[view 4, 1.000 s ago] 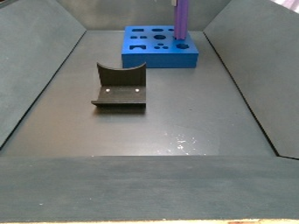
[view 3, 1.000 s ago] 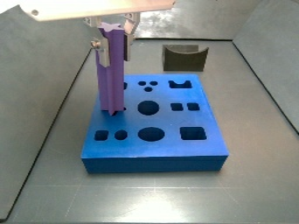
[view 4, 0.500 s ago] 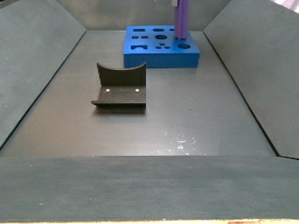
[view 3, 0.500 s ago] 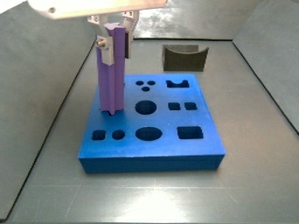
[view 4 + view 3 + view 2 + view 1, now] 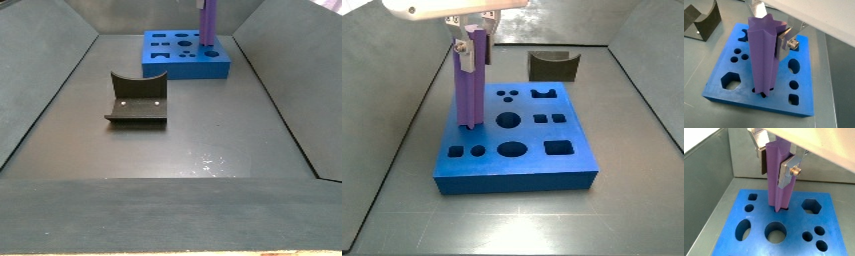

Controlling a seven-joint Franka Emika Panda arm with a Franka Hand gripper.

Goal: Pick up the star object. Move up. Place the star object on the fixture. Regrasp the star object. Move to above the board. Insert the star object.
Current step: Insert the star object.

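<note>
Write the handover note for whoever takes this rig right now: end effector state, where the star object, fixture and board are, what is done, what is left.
End effector: above the board, shut on the upper part of the star object, fingers flat against its sides.
Star object: upright, its lower tip in or at a hole in the board, near one edge.
Fixture: on the floor apart from the board, nothing on it.
Done: pick-up, and the move above the board.
Left: push the star object down into the hole, since most of it stands above the board, then release.
</note>
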